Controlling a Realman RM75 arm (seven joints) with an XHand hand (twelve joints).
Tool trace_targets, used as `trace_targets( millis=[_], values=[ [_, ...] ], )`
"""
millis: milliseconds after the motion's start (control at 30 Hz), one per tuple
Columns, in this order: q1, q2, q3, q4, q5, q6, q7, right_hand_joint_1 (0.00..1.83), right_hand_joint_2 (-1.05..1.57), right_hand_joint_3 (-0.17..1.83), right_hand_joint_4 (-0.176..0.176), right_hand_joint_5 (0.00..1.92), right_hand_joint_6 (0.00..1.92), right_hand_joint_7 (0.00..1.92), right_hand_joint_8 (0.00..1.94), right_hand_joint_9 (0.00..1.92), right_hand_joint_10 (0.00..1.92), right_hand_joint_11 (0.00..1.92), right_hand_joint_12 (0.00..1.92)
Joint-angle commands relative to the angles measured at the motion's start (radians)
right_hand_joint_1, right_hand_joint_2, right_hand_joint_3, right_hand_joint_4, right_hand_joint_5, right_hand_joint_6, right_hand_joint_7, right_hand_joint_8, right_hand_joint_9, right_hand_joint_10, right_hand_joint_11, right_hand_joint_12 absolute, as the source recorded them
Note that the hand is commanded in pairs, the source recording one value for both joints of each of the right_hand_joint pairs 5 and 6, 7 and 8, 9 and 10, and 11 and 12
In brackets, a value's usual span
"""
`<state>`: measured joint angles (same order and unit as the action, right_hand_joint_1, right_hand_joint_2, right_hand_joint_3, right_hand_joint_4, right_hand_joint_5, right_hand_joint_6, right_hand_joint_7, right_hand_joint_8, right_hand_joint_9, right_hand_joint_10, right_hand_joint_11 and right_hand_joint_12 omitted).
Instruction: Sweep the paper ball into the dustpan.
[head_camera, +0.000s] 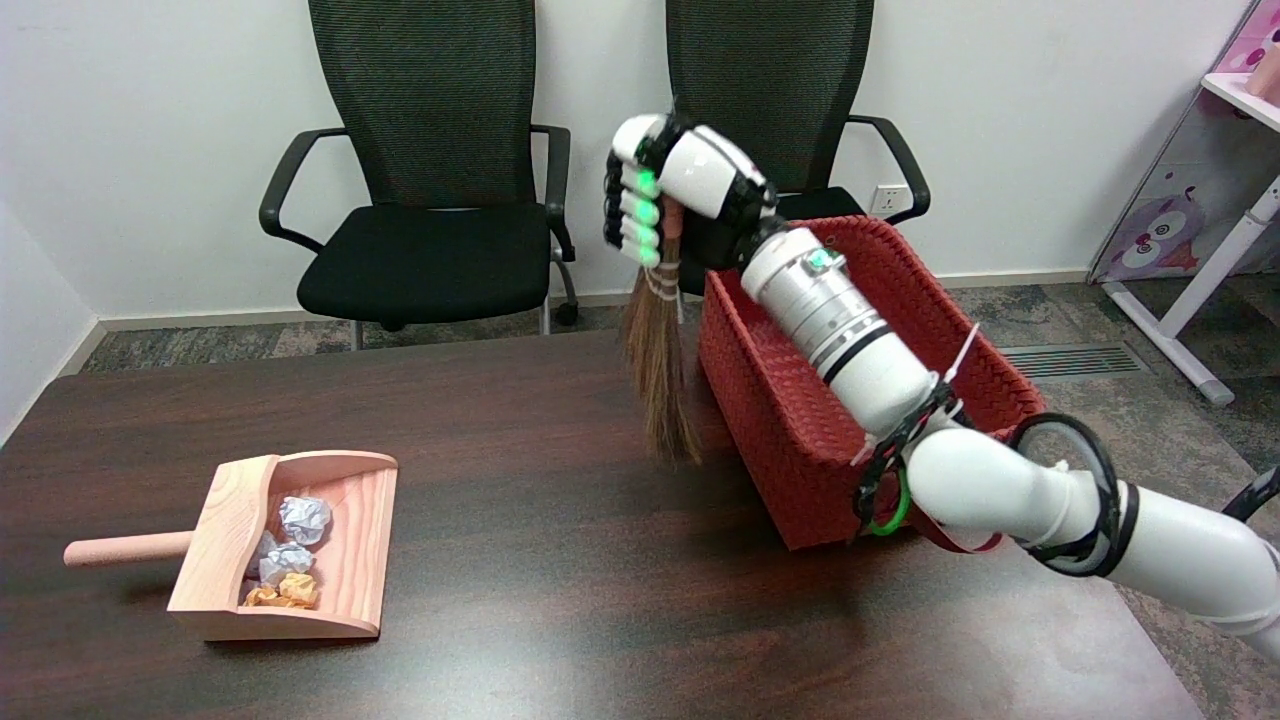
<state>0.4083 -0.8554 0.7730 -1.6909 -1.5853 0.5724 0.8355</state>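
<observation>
Paper balls (290, 555) are seen lying inside the wooden dustpan (355, 540) at the table's (560, 600) left: two white ones and an orange-brown one, bunched against its back wall. No ball is seen loose on the tabletop, so the sweeping is judged done. A small straw broom (660, 385) is gripped by the right hand (665, 195), fingers wrapped tight round its handle, bristles held up off the wood beside the red woven basket (800, 400). Only the broom's stowing looks left, perhaps. No brand, label or legible writing can be made out anywhere.
</observation>
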Motion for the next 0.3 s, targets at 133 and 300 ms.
trace_targets(
  millis=[133,300],
  values=[
    [0.312,0.270,0.304,-0.173,0.153,-0.428,0.043,0.87,1.26,1.69,-0.006,1.92,1.92,1.92,1.92,1.92,1.92,1.92,1.92],
    [0.325,0.394,0.273,-0.174,0.185,-0.363,0.045,0.87,1.25,1.70,-0.006,1.92,1.92,1.92,1.92,1.92,1.92,1.92,1.92]
  ],
)
